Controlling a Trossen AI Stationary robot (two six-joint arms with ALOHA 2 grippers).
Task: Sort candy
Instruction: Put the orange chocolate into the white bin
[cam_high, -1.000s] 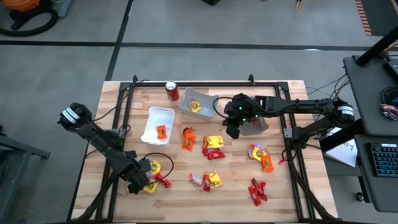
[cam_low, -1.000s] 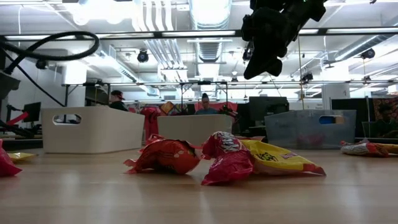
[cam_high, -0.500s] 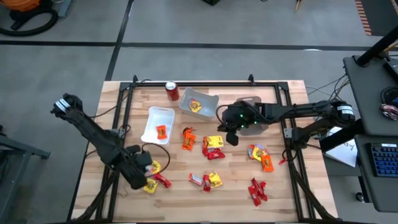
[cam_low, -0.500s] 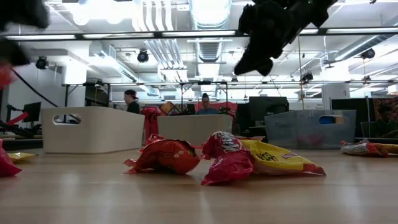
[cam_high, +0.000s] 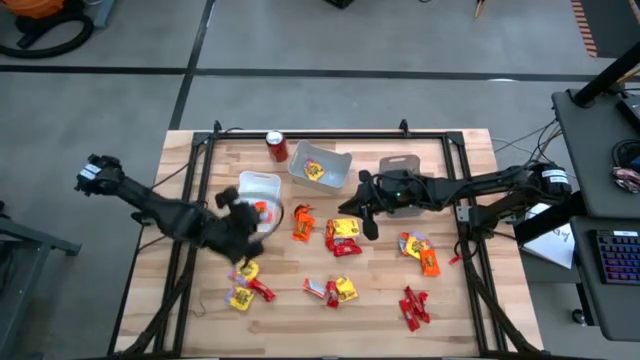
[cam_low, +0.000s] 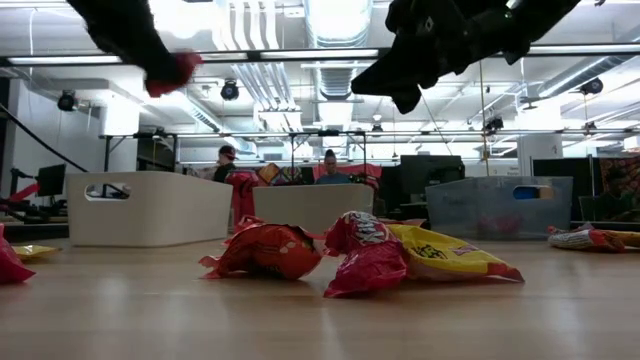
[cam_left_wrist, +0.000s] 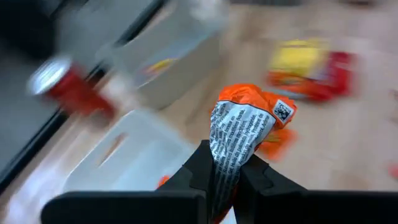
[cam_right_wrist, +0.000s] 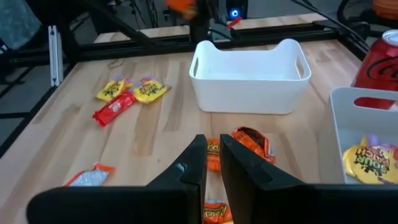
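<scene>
Wrapped candy lies scattered on the wooden table: orange pieces (cam_high: 303, 222), a yellow and red pile (cam_high: 343, 235), and more near the near edge (cam_high: 335, 290). My left gripper (cam_high: 252, 214) hovers at the near-right end of the white bin (cam_high: 255, 190), shut on an orange candy (cam_left_wrist: 242, 121). That bin holds one orange piece. My right gripper (cam_high: 368, 228) hangs in the air between the grey bin (cam_high: 400, 180) and the yellow and red pile, fingers shut on nothing. In the right wrist view, orange candy (cam_right_wrist: 252, 142) lies on the table ahead of it. My left gripper pinches the orange candy between its two fingers (cam_left_wrist: 200, 163) by the crumpled silver end of the wrapper (cam_left_wrist: 225, 163). The orange body of the candy stands out past the fingertips. It is lifted clear of the table, high in the low view (cam_low: 170, 70).
A red soda can (cam_high: 277, 146) stands at the far edge. Beside it is a grey bin (cam_high: 320, 165) with yellow candy inside. More candy lies at the right (cam_high: 420, 250), near right (cam_high: 413, 305) and near left (cam_high: 245, 285). A black frame borders the table.
My left gripper has risen from the near-left candy pile with an orange candy and swung toward the far edge, up to the white bin. My right gripper has moved from the grey bin toward the near and left side and has tipped to a more level pose.
</scene>
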